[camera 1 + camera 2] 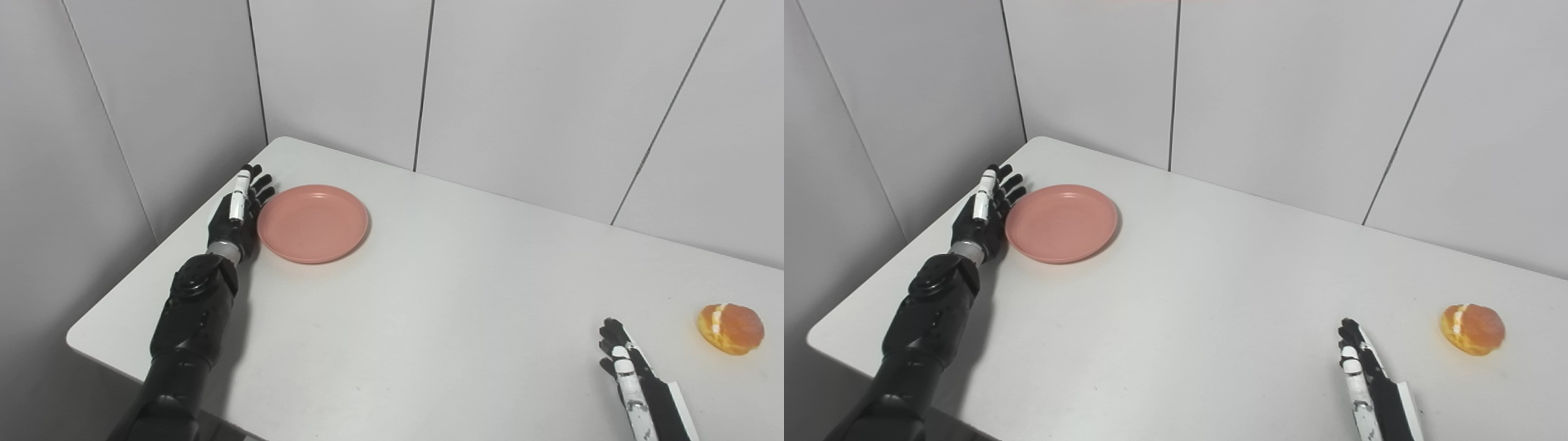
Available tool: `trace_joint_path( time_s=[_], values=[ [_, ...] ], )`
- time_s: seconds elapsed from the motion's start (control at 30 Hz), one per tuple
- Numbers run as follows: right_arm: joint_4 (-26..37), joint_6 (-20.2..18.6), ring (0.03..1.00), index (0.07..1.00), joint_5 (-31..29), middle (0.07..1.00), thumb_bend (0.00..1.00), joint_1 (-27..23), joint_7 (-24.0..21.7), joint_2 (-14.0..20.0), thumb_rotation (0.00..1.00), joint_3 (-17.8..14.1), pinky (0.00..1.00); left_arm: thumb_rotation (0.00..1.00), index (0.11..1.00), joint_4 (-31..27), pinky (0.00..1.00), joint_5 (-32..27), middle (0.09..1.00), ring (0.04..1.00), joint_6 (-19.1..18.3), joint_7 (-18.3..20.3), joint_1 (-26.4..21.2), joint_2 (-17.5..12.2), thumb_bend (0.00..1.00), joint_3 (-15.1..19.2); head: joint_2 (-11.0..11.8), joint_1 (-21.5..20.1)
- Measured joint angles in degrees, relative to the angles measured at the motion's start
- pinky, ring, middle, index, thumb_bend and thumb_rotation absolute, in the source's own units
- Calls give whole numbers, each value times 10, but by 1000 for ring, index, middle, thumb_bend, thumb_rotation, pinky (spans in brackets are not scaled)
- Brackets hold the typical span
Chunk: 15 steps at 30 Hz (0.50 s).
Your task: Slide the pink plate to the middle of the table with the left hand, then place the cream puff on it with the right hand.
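**Plate push: left hand staged at the rim, slide not started**

Left eye view: pink plate (313, 223) sits in the far-left part of the table (429, 294), near the corner, well off centre. Your left hand (237, 214) stands edge-on just beside the plate's left rim, fingers straight and extended, holding nothing. I can't tell if it's actually touching the rim or a hair off. Right hand (631, 373) rests low at the near-right, fingers extended, empty. Cream puff (731, 329) lies to its right, near but apart.

Right eye view: same layout. Left hand (983, 214) flanks the plate (1061, 223) on the wall side, so the push direction toward the table's middle is open. Cream puff (1472, 329) sits clear of the path.

How to run the slide, as I judge it:
- Keep the hand low so the side of the palm meets the rim, not the top edge; a high contact could tip or ride over the shallow plate.
- Push through the plate's centre line. Off-centre contact will likely spin it away.
- Go slow; smooth table, light plate, it may skate ahead.
- Keep the right hand parked until the plate stops.
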<state>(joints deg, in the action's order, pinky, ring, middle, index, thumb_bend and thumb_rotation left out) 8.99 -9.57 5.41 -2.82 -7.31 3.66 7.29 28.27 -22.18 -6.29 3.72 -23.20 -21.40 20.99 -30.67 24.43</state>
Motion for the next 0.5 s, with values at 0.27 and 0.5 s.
trace_joint_path(
  time_s=[0.27,0.5],
  values=[
    [0,0,941,931,-1,938,94,0,0,0,1000,1,947,1000,915,-34,961,1,947,950,-13,1,8,29,379,-27,-5,-5],
    [-3,2,934,925,-1,932,93,0,1,-2,1000,1,943,1000,894,-48,951,10,925,934,-14,1,12,39,378,-45,-11,-16]
  ],
)
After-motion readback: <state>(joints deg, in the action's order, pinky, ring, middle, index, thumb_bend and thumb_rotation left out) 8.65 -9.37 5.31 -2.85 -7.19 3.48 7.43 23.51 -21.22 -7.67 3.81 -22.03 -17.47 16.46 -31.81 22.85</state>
